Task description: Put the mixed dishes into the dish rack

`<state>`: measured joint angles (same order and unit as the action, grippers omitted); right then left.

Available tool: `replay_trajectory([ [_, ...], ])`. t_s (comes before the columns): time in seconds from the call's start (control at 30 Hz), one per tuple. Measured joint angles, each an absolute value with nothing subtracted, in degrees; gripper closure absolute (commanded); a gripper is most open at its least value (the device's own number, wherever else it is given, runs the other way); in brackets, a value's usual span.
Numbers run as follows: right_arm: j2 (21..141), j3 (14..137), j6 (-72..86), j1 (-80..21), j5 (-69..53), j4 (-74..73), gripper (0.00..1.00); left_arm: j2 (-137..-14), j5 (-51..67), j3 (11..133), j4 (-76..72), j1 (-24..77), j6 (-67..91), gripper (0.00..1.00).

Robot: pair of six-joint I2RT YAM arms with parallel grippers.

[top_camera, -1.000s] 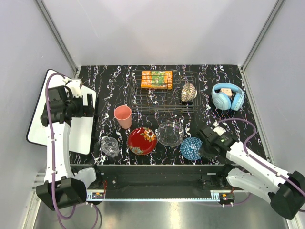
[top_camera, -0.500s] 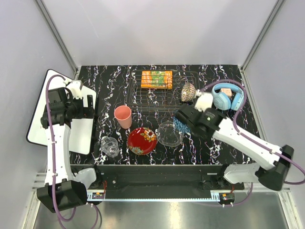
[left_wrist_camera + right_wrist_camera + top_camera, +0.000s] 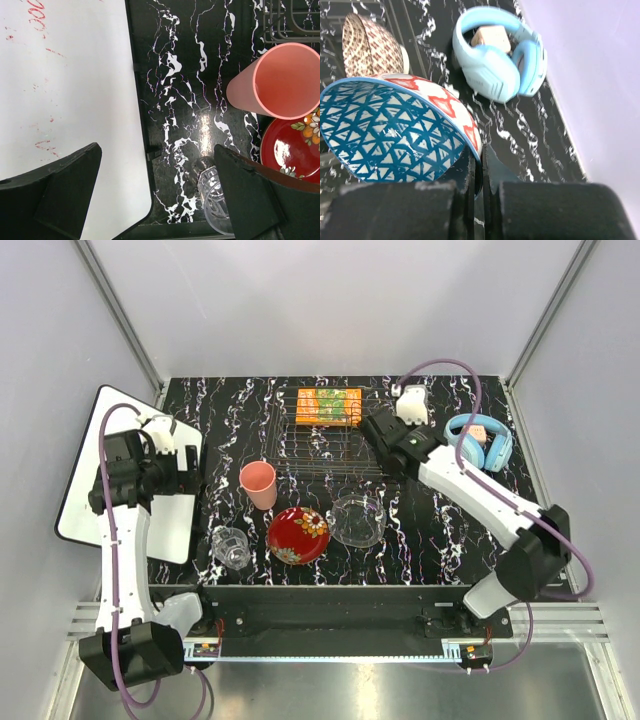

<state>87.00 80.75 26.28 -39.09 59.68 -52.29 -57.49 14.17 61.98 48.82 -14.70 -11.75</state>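
My right gripper (image 3: pixel 377 430) is shut on the rim of the blue patterned bowl (image 3: pixel 395 130) and holds it over the right end of the wire dish rack (image 3: pixel 320 445), next to the small beige patterned bowl (image 3: pixel 370 47). In the top view the arm hides both bowls. The pink cup (image 3: pixel 258 483), small clear glass cup (image 3: pixel 230 547), red floral bowl (image 3: pixel 298 534) and clear bowl (image 3: pixel 358 519) sit on the table in front of the rack. My left gripper (image 3: pixel 185 465) is open and empty above the white board's right edge, left of the pink cup (image 3: pixel 275 82) and glass cup (image 3: pixel 215 200).
The orange-green box (image 3: pixel 329 406) lies in the back of the rack. The light-blue headphones (image 3: pixel 478 442) lie right of the rack and also show in the right wrist view (image 3: pixel 497 65). The flat white board (image 3: pixel 120 490) lies at the left edge. Grey walls enclose the table.
My right gripper lifted the blue patterned bowl from the front right of the table and carried it back and left to the rack's right end. The left arm barely moved.
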Motion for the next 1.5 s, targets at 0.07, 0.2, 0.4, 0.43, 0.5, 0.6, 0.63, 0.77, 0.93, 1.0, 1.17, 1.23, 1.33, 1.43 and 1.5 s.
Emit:
replay_trajectory([
  [0.07,90.0,82.6,24.9,-39.1,61.0,-51.1,1.00,-57.9,14.5,62.0,48.8,-14.7,-11.4,0.01],
  [0.2,95.7,85.2,23.1,-39.2,62.2,-49.5,1.00,-58.5,14.9,61.9,48.3,-14.9,-10.9,0.01],
  [0.4,101.3,85.9,21.9,-38.8,63.8,-48.0,1.00,-58.4,14.9,61.3,47.9,-15.2,-10.7,0.01],
  [0.43,101.4,85.9,21.9,-38.5,63.7,-47.6,1.00,-58.4,14.9,61.1,47.9,-15.3,-10.7,0.01],
  [0.5,101.4,85.9,21.8,-37.8,63.6,-47.7,1.00,-58.4,14.8,60.7,47.8,-15.5,-10.8,0.01],
  [0.6,101.4,85.9,21.6,-36.3,63.4,-47.6,1.00,-58.4,14.9,60.2,47.8,-15.7,-10.8,0.01],
  [0.63,101.5,85.9,21.4,-35.9,63.3,-47.6,1.00,-58.3,14.9,60.2,47.8,-15.8,-10.8,0.01],
  [0.77,102.8,86.0,21.2,-34.6,63.4,-46.1,1.00,-58.2,14.9,60.2,47.8,-15.9,-10.8,0.01],
  [0.93,105.8,87.3,21.1,-34.3,63.4,-44.6,1.00,-58.2,14.8,60.2,47.8,-16.0,-11.1,0.01],
  [1.0,107.2,87.9,21.0,-34.3,63.4,-44.4,1.00,-58.1,14.8,60.2,47.8,-16.1,-11.2,0.01],
  [1.17,108.8,88.1,21.1,-34.0,62.4,-44.4,1.00,-57.8,14.8,60.1,47.7,-16.3,-11.7,0.01],
  [1.23,108.8,88.1,21.1,-33.6,61.7,-44.5,1.00,-57.4,14.8,59.8,47.8,-16.3,-11.9,0.01],
  [1.33,108.8,88.0,21.1,-33.6,61.4,-44.6,1.00,-57.3,14.8,59.6,47.7,-16.3,-12.0,0.01],
  [1.43,108.8,87.7,21.3,-33.6,61.1,-44.8,1.00,-57.3,14.8,59.5,47.7,-16.3,-12.0,0.01],
  [1.5,108.8,87.6,21.6,-33.6,60.8,-45.7,1.00,-57.3,14.8,59.5,47.8,-16.3,-12.0,0.01],
])
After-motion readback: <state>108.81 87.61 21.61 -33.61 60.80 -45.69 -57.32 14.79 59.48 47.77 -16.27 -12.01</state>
